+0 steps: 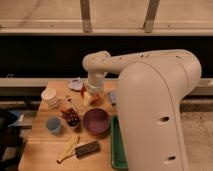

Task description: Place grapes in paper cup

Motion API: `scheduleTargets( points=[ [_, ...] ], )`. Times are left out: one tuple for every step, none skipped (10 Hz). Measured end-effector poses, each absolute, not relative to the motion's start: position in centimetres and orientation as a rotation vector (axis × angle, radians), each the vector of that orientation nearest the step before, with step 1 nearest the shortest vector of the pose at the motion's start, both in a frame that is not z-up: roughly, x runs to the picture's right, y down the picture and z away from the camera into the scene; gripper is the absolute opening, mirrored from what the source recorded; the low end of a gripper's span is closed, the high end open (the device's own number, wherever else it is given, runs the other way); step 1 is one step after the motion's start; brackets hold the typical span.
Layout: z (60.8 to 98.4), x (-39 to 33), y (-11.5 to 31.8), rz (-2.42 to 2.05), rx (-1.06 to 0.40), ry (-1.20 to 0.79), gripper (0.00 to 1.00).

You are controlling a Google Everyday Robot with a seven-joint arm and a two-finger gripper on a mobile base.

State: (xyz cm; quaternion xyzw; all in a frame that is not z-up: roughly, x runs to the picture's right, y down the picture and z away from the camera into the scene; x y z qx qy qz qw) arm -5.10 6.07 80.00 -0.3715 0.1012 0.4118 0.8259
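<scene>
The grapes [71, 118], a small dark purple-red bunch, lie on the wooden table [37, 152] left of a purple bowl [96, 121]. The cream-white paper cup [50, 96] stands upright at the table's back left, behind the grapes. My gripper [88, 98] hangs from the white arm [150, 100] over the back middle of the table, above the orange bowl [95, 100]. It is to the right of the cup and behind the grapes, apart from both.
A light-blue cup [54, 125] stands left of the grapes. A banana [67, 148] and a dark bar [87, 148] lie near the front edge. A green tray [115, 147] is largely hidden by the arm. A blue-white item [76, 84] lies at the back.
</scene>
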Motion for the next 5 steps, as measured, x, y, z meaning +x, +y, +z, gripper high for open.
scheduleTargets(
  points=[
    [80.0, -5.1, 6.1, 0.875, -0.790, 0.215, 0.71],
    [80.0, -5.1, 6.1, 0.874, -0.790, 0.215, 0.71],
    [80.1, -5.1, 6.2, 0.877, -0.791, 0.218, 0.71],
    [80.4, -5.0, 6.6, 0.880, -0.793, 0.224, 0.71],
    [80.5, -5.4, 7.1, 0.874, -0.790, 0.218, 0.71]
  ],
)
